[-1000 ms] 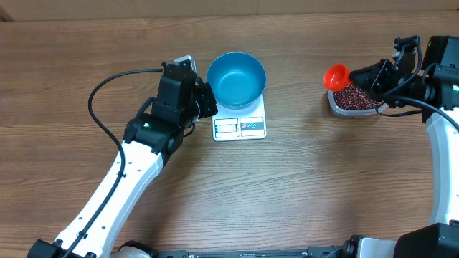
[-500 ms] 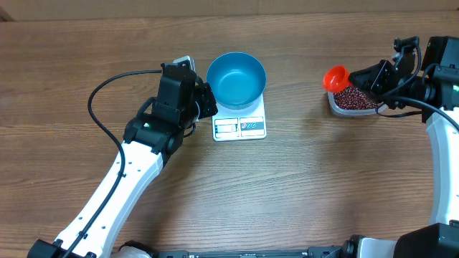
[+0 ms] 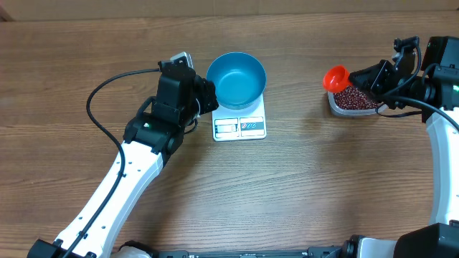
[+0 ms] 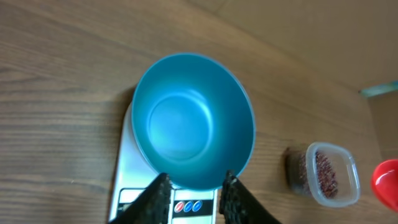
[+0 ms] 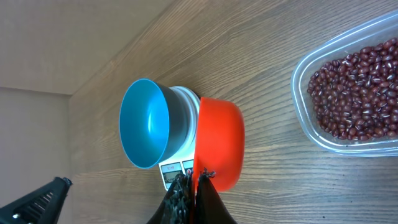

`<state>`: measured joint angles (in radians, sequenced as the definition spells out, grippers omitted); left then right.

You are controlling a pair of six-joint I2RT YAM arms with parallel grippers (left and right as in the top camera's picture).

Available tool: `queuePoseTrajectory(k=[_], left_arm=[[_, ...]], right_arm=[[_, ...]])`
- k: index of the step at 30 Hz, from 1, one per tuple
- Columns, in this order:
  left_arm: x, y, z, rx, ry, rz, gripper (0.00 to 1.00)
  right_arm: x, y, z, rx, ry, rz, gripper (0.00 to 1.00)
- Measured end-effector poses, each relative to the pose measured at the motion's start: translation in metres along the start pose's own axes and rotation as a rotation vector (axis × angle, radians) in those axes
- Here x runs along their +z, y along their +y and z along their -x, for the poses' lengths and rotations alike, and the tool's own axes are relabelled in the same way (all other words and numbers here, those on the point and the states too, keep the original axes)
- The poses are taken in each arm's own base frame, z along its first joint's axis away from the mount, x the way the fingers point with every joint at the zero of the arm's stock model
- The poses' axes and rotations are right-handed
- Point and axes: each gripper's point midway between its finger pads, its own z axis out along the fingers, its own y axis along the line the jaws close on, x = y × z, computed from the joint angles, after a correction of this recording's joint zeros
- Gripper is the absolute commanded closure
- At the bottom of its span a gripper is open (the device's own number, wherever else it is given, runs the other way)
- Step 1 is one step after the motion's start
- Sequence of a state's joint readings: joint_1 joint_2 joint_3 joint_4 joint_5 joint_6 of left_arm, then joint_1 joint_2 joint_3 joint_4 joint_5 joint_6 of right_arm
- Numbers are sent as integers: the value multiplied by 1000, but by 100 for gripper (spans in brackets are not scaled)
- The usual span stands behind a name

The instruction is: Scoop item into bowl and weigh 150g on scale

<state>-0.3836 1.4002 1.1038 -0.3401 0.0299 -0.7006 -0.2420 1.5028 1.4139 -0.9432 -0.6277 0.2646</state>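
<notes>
Two pairs: left jaws narrowly parted above bowl (image 4: 239,140) rim (blue), right jaws clamping scoop (image 5: 219,144).

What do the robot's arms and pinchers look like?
The left arm and right arm are smooth white tubes with chunky black joints. A thin black cable loops beside the left one. The left gripper and right gripper are black, each with two slim flat fingers.

Brown wood-grain table (image 3: 323,179), evenly lit, beige wall (image 5: 31,50) beyond.
</notes>
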Motion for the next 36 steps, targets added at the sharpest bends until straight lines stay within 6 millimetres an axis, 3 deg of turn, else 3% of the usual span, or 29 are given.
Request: queuePoseTrajectory(k=[4, 11, 19, 26, 31, 36], left_arm=[[0, -3, 8, -5, -26, -22, 66], [-6, 16, 19, -41, -4, 23, 64], [-15, 2, 36, 13, 62, 55, 65], [5, -7, 18, 115, 176, 74, 66], [3, -3, -2, 176, 254, 95, 61], [4, -2, -4, 292, 269, 82, 68]], right_arm=[[0, 0, 0, 0, 0, 0, 96], [0, 0, 1, -2, -3, 1, 96], [0, 0, 1, -2, -3, 1, 96], [0, -1, -2, 4, 6, -2, 96], [0, -1, -2, 6, 7, -3, 96], [0, -1, -2, 6, 8, -3, 96]])
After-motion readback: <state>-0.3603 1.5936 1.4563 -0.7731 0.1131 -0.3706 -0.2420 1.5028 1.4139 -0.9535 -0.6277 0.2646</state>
